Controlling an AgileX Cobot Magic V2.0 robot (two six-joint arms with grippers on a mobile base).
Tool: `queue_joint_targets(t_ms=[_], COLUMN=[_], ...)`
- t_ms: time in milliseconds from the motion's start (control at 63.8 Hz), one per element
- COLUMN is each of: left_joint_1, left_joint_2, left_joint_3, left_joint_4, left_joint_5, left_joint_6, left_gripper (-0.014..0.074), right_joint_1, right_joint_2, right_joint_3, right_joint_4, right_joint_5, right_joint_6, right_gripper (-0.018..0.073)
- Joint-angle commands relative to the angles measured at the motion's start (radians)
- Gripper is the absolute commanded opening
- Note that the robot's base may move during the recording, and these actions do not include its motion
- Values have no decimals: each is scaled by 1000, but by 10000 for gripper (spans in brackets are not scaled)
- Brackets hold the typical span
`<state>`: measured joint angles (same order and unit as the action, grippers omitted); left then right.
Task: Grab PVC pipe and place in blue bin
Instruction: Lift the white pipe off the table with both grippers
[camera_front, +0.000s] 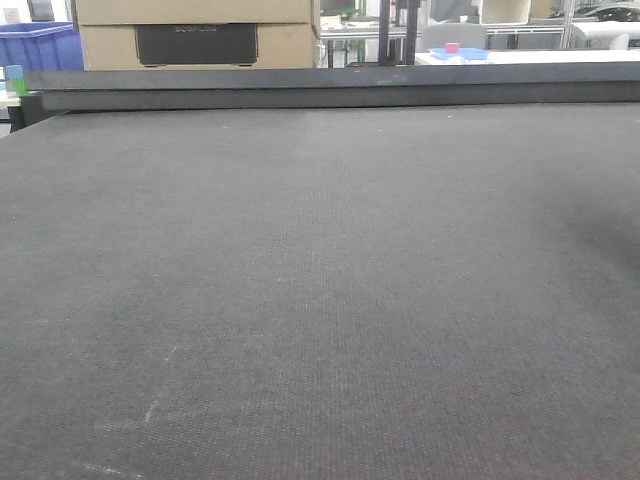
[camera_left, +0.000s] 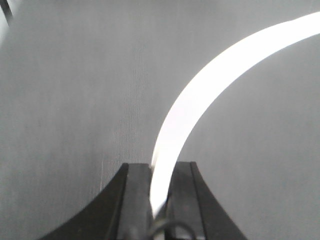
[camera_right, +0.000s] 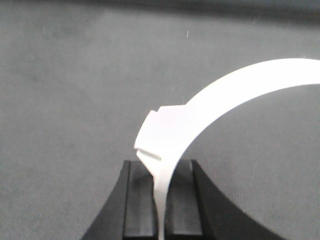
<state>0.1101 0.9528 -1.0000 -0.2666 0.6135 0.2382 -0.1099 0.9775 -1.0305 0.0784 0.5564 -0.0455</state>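
As both wrist views show, left gripper (camera_left: 160, 170) is behind a white arched strip (camera_left: 200, 97); right gripper (camera_right: 160, 167) is behind a similar strip with a tab, over the table (camera_front: 320, 300).

Pipe (camera_left: 210, 85) apparently within neither tool (camera_left: 160, 170)

A white cable tie runs off each wrist view's right edge (glare-bleached); its lower part passes in front of the fingers.

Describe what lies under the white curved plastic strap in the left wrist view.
Under the white curved plastic strap lies dark grey textured mat. Its lower part passes in front of the black fingers of the left gripper.
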Motion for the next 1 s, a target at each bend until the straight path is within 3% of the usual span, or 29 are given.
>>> queue_joint_targets(t_ms=[0,141,392,909,987], left_joint_1=[-6,-6,-6,-6,-35], left_joint_2=[-83,-208,-375,-399,-409], left_joint_3=[80,181,268,268,266], left_joint_4=[-28,-40,-34,-44,-44], left_joint_5=[-127,-229,-236,-243,-248], left_joint_6=[-12,-12,-12,-12,-12], left_gripper=[-111,-111,-111,-111,-111], right_joint_1=[2,2,2,2,2], right_joint_2=[-70,-179,-368,-432,-432], right_joint_3=[75,178,229,229,229], right_joint_4=[-6,-6,-36,-39,-39], right_joint_5=[-88,-126,-178,-181,-184], right_joint_6=[-10,-10,-10,-10,-10], right_gripper=[-168,-168,-168,-168,-168])
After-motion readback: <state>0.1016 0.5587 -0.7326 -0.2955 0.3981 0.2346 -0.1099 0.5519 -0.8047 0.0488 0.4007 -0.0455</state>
